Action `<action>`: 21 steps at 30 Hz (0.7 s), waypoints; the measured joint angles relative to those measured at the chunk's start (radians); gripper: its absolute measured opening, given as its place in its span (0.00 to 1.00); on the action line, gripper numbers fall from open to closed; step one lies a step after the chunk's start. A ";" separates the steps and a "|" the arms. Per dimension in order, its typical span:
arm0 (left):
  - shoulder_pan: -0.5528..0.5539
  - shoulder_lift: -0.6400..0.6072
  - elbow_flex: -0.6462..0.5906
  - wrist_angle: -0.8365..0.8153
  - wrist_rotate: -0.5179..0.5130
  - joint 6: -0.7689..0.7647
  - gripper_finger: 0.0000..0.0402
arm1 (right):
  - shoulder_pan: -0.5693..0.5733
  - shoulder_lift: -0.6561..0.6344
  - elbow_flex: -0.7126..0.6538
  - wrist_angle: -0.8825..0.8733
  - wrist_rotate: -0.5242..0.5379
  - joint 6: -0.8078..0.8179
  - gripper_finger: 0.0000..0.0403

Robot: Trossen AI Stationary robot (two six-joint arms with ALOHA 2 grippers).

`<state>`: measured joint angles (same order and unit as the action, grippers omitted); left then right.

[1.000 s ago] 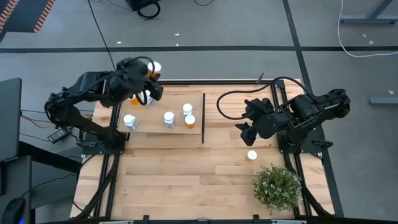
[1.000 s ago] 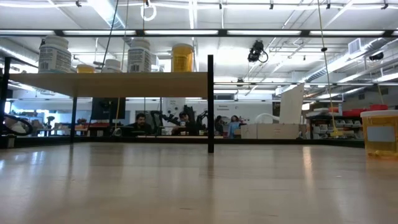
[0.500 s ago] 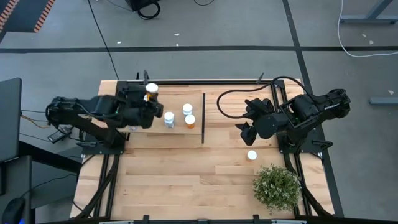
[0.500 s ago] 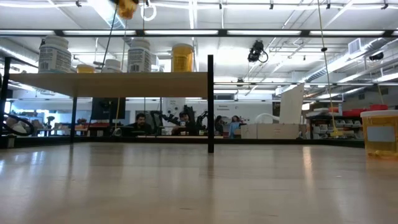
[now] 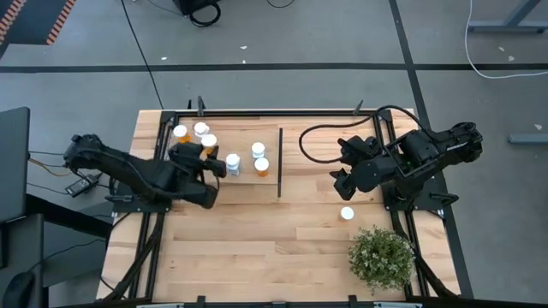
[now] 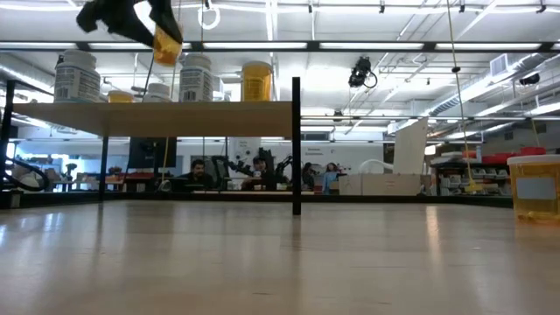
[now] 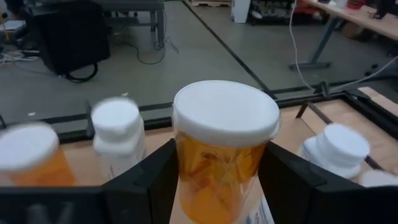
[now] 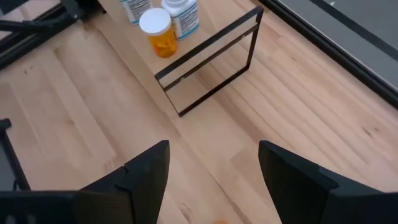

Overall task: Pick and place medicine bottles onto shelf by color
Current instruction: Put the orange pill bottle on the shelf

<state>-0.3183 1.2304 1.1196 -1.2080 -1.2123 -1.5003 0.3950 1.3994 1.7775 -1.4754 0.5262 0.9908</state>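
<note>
Wrist and low views show left gripper (image 7: 217, 180) clamping orange bottle (image 7: 221, 162).

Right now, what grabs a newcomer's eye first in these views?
The left tool clamps an orange bottle with a white cap, held above the shelf on the table's left half. The right tool waits open on the right side, near a lone bottle and a bushy plant at the table's near right corner.

Worktop (image 5: 257, 248): light plank surface, black frame. On it: raised shelf (image 5: 244, 182) at far left-centre, a potted plant (image 5: 381, 258) at near right, and one white-capped bottle (image 5: 347, 214) just beyond the plant. On the shelf: two orange bottles (image 5: 181, 133) and four white bottles (image 5: 232, 163) standing upright.
</note>
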 joint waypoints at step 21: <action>-0.057 0.033 -0.208 0.082 -0.091 -0.063 0.51 | 0.000 0.000 0.000 -0.054 -0.003 -0.050 0.63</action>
<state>-0.3748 1.2633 0.9111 -1.1263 -1.3032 -1.5635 0.3950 1.3994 1.7775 -1.5299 0.5228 0.9409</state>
